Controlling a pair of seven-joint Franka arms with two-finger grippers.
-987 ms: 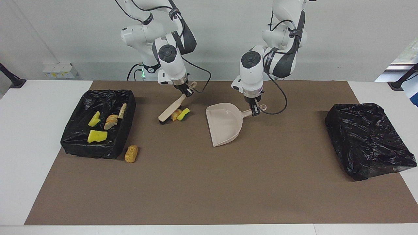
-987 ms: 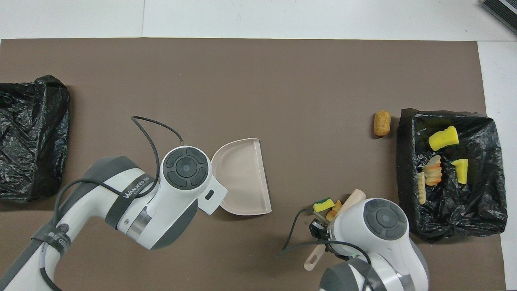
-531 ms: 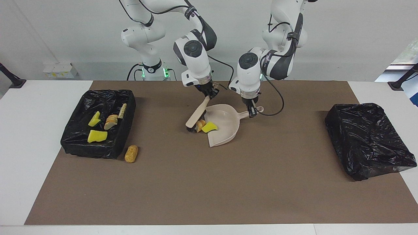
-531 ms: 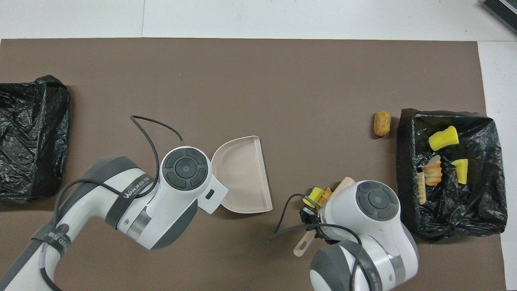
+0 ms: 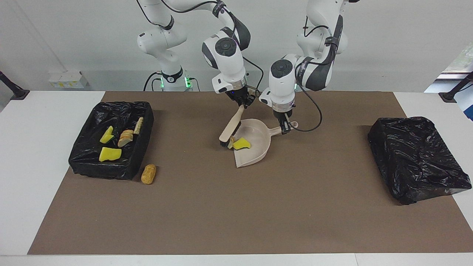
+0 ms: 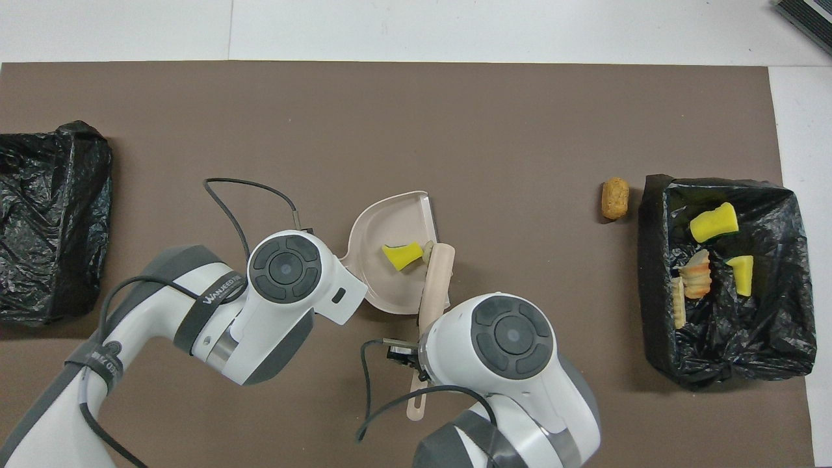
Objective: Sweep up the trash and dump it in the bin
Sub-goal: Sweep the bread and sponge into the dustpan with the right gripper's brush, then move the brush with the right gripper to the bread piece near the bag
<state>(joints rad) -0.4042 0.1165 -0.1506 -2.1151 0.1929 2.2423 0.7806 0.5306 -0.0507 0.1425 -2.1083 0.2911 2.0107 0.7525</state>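
beige brush [image 5: 230, 129] pinched by its handle in the right claw [image 5: 242, 101], whose fingers are pressed onto the handle; the brush slants down to the brown mat [image 5: 236, 207], its dark bristles at the open lip of the dustpan [image 5: 255, 149]. the left claw [image 5: 283, 127] is likewise clamped, gripping the dustpan's handle at the end nearer to the robots, so that the pan sits on the mat with its mouth toward the right arm's end of the tabletop [image 5: 37, 147].

trash: one yellow sponge piece [image 5: 242, 144] lies inside the pan, just beside the bristles, with a small golden-brown lump [image 5: 231, 142] touching it at the lip. in the overhead view the same sponge piece [image 6: 401, 255] sits mid-pan, the brush [image 6: 434, 286] lying along the pan's open edge.

a black-lined bin [image 5: 92, 162] at the right arm's end holds further yellow and bread-like bits [image 5: 109, 154]. one bread lump [image 5: 148, 174] rests on the mat just beside that bin, at its corner farther from the robots. a second black-bagged bin [image 5: 417, 159] stands at the left arm's end, well apart from the pan.
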